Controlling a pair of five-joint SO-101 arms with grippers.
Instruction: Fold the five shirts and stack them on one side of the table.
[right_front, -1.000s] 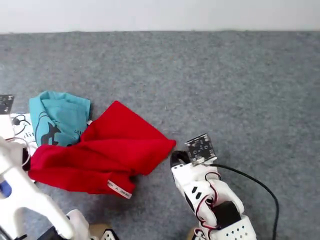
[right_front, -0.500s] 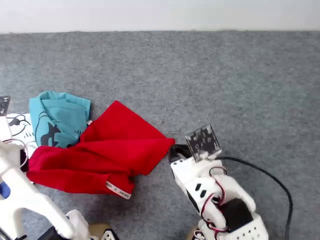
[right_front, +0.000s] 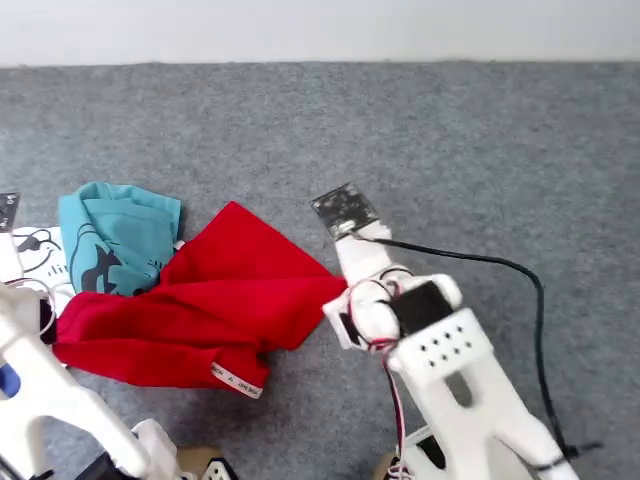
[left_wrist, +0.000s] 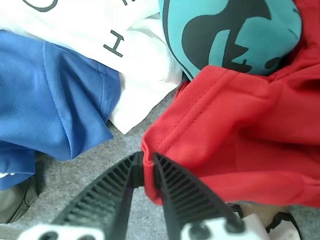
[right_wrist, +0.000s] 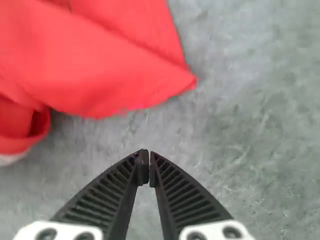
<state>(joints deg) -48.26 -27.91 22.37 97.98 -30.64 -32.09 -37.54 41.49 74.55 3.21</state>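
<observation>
A crumpled red shirt (right_front: 220, 300) lies left of the table's middle, partly over a teal shirt (right_front: 115, 235) with a dark print. A white printed shirt (right_front: 40, 255) sits at the far left. In the left wrist view my left gripper (left_wrist: 145, 167) is shut on the hem of the red shirt (left_wrist: 225, 135), beside a blue shirt (left_wrist: 50, 100), the white shirt (left_wrist: 125, 45) and the teal shirt (left_wrist: 235, 30). My right gripper (right_wrist: 144, 165) is shut with nothing in it, over bare carpet just short of the red shirt's (right_wrist: 90, 65) pointed corner.
Grey carpet (right_front: 480, 150) covers the table, with wide free room at the back and the right. The right arm (right_front: 430, 330) and its black cable (right_front: 535, 300) cross the front middle. The left arm's white body (right_front: 30, 380) stands at the front left corner.
The right arm has turned its gripper and raised it slightly, keeping it beside the red shirt's right corner. The left arm and the shirts have barely moved.
</observation>
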